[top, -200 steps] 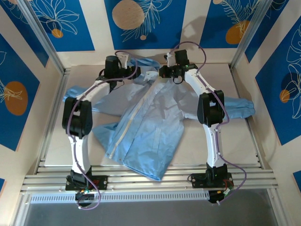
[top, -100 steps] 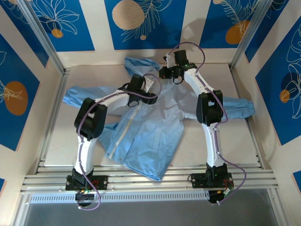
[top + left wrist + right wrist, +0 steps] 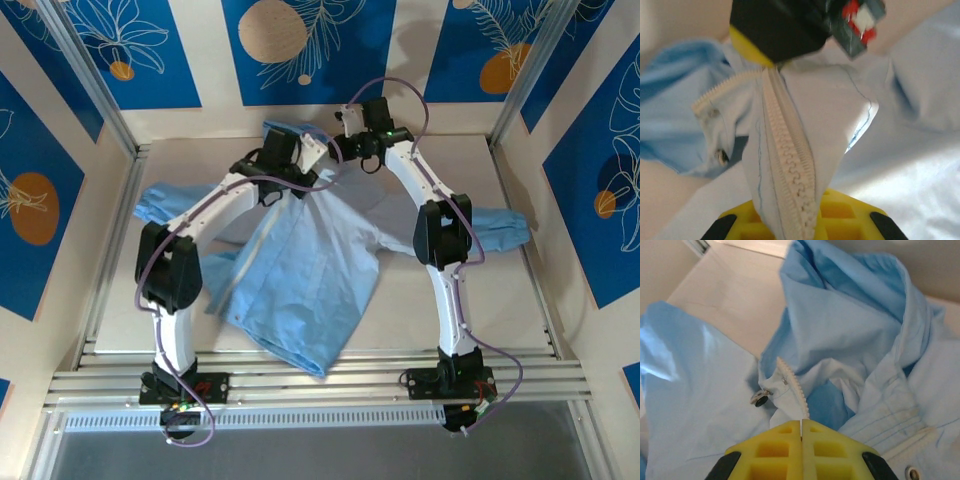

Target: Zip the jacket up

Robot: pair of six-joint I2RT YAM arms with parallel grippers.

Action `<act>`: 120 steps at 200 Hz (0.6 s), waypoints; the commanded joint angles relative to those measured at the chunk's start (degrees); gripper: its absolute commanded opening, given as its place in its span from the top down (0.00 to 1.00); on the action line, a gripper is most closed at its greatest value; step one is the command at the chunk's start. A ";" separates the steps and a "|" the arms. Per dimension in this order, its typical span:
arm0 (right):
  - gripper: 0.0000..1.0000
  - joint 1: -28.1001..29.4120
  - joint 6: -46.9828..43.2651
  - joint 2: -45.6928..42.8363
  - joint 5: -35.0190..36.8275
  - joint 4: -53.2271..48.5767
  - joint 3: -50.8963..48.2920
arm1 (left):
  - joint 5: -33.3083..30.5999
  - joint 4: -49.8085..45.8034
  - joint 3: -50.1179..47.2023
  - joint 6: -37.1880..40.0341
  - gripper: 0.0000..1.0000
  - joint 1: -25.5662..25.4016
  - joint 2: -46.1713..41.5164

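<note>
Since half a second earlier the left claw [image 3: 800, 220] had swung from mid-chest to the far collar of the jacket [image 3: 300, 270] and snapped shut. It gripped the whitish zipper strip [image 3: 787, 150], fully closed on it. Between the arms the jacket lay spread on the desk [image 3: 495, 295], collar lifted, hem near. Thin and limp, it looked light and slippery, best held by the stiffer zipper tape. Further right, the right claw [image 3: 801, 432] was clamped tight on the tape's top end, below the hood [image 3: 840, 285].
</note>
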 commanded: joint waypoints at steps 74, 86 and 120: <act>1.00 2.11 -2.07 -4.77 6.72 9.48 -19.36 | 1.38 -2.28 -25.90 -5.42 1.00 -1.36 -16.23; 1.00 2.56 -2.57 -4.25 6.94 9.26 -19.69 | 1.40 -2.47 -27.30 -5.63 1.00 -1.33 -16.67; 1.00 2.63 -3.54 -2.72 8.72 8.10 -18.69 | 1.82 -1.38 -30.82 -5.51 1.00 -1.42 -17.94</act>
